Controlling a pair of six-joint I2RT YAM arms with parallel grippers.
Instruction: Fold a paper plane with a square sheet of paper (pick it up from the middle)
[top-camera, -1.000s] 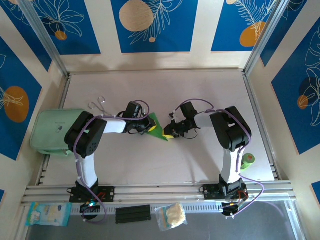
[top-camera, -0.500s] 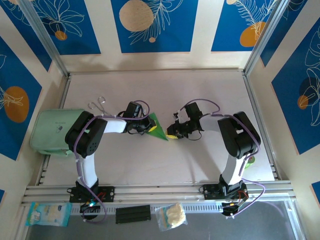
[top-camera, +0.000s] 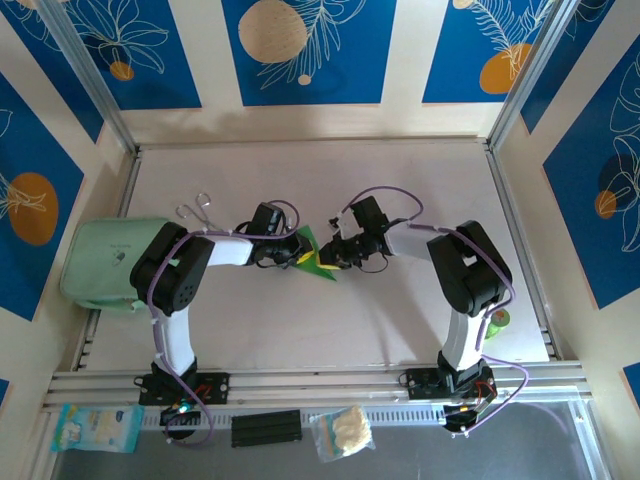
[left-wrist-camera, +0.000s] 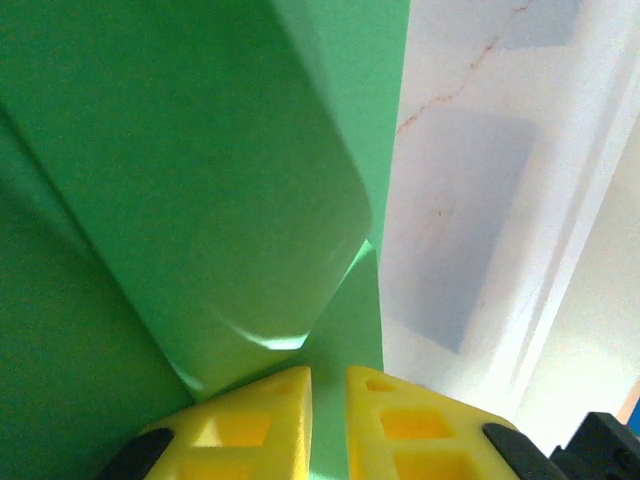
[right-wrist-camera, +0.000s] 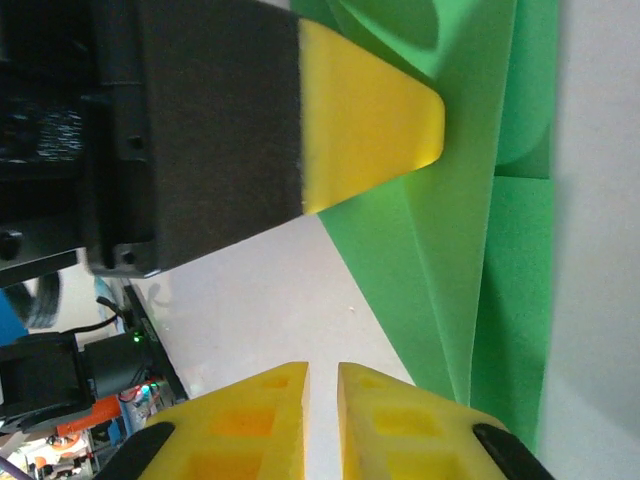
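Observation:
The square sheet of paper (top-camera: 310, 243), bright green and partly folded into a pointed shape, lies mid-table. My left gripper (top-camera: 301, 258) rests its tips on the sheet's left side. In the left wrist view its jaws (left-wrist-camera: 330, 400) stand almost together over the paper (left-wrist-camera: 180, 180), where a curled flap rises in front. My right gripper (top-camera: 331, 262) sits just right of the sheet's lower point. Its jaws (right-wrist-camera: 322, 400) are nearly together over bare table, beside the paper's edge (right-wrist-camera: 480, 250). The left gripper's yellow fingertip (right-wrist-camera: 370, 130) lies on the paper there.
A pale mint pouch (top-camera: 105, 262) lies at the left edge, with metal scissors-like loops (top-camera: 195, 210) behind it. A small green roll (top-camera: 497, 320) sits by the right arm's base. Aluminium rails (top-camera: 320, 378) border the near edge.
My right gripper has shifted left, up to the paper's lower point. The left arm and the paper have stayed in place.

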